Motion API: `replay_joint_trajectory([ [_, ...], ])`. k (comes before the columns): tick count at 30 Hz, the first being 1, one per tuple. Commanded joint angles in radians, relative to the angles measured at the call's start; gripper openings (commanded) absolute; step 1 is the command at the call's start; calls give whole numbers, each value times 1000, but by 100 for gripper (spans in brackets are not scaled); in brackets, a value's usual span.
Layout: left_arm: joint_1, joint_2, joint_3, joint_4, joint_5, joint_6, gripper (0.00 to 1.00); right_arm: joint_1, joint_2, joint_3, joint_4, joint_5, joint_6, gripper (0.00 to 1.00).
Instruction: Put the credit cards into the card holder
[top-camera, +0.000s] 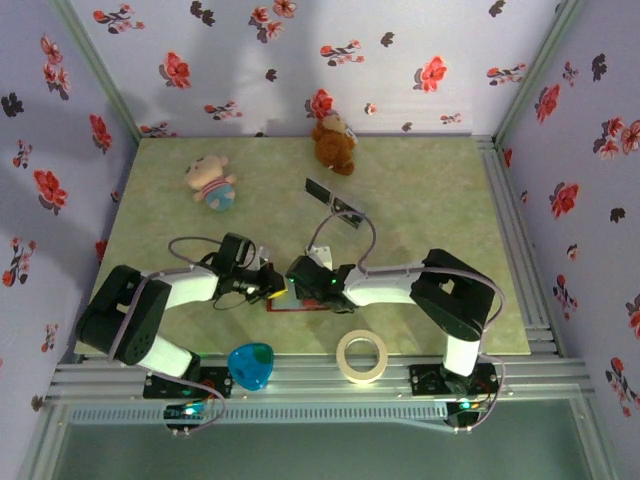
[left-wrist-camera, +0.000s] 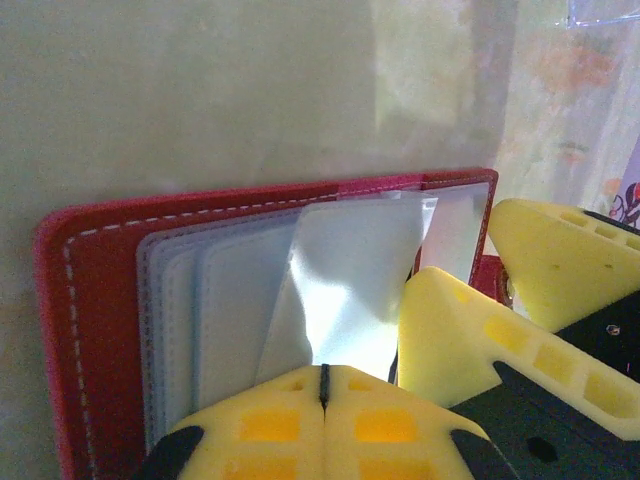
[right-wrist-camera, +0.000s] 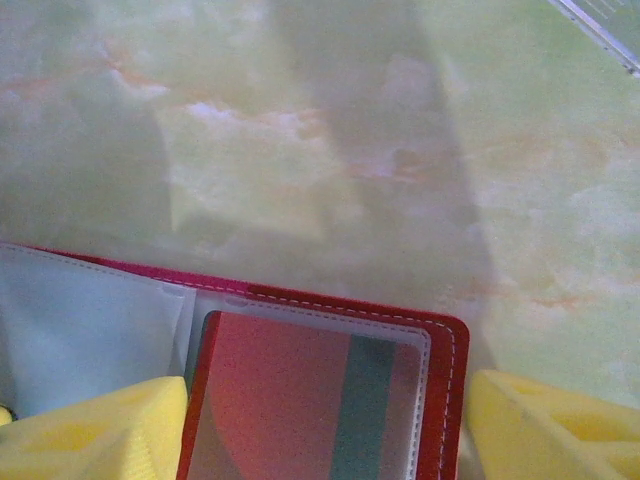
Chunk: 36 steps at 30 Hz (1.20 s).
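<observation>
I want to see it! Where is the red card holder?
Top view: the card holder lies open between the left pincer and right pincer, just beyond the blue heart-shaped object and tape roll.

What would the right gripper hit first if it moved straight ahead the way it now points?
Most likely the red card in the clear pocket of the card holder: it lies directly between the open fingers of the right gripper. Depth is hard to judge, so contact could come soon.
</observation>
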<state>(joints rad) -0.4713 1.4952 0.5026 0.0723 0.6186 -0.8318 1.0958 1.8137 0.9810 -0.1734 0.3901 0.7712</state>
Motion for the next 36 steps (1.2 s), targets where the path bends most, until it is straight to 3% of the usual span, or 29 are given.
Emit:
replay_joint_trajectory([
  [1, -3, 22, -56, -160, -86, -1, 0, -3, -25, -3, -145, 114, 7, 74],
  [8, -4, 17, -71, -159, -95, -10, 0, 6, -11, 13, -192, 150, 20, 83],
  [17, -4, 5, -79, -151, -82, -27, 0, 9, -20, 3, -134, 117, -71, 81],
  [25, -12, -138, -80, -202, -63, -60, 0, 17, -67, 3, -97, 99, -138, 87],
  [29, -13, -257, -85, -248, -72, -73, 6, 15, -101, 15, -91, 82, -163, 92],
  [33, -12, -355, -54, -349, -79, -59, 21, 6, -158, 21, -123, 77, -170, 97],
  [36, -10, -419, -24, -435, -108, -32, 27, -7, -184, 43, -166, 0, -186, 98],
])
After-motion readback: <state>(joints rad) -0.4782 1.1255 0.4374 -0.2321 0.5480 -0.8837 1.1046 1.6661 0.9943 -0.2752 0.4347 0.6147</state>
